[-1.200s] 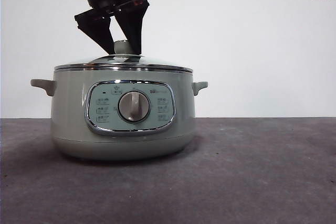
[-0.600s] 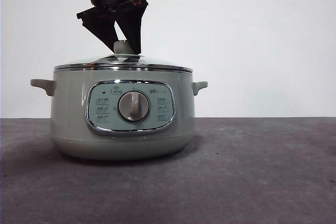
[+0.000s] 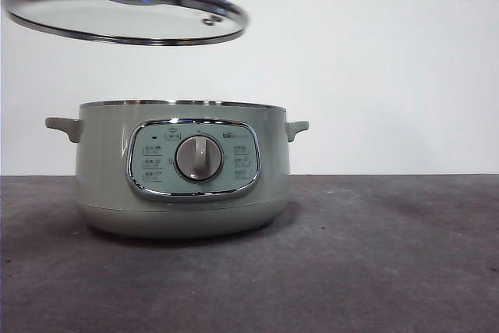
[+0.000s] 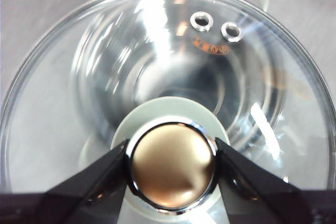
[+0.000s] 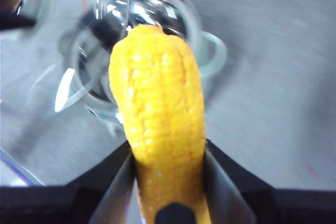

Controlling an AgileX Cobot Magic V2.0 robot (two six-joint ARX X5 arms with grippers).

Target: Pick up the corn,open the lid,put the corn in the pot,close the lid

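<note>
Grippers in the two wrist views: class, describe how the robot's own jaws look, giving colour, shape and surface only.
The left gripper has two black jaws, wedge-shaped, tapering inward from the bottom corners, with a slightly glossy surface. The right gripper has black jaws too, angular outside, with flat grey inner faces. No cables, markings or sleeves show in either wrist view.

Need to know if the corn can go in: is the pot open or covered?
Open. The lid hangs clear above the pot, held by its knob in the left tool.

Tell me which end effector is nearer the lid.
Left. The left end effector grips the lid by its knob, raised above the pot; the right end effector holds the corn apart.
</note>
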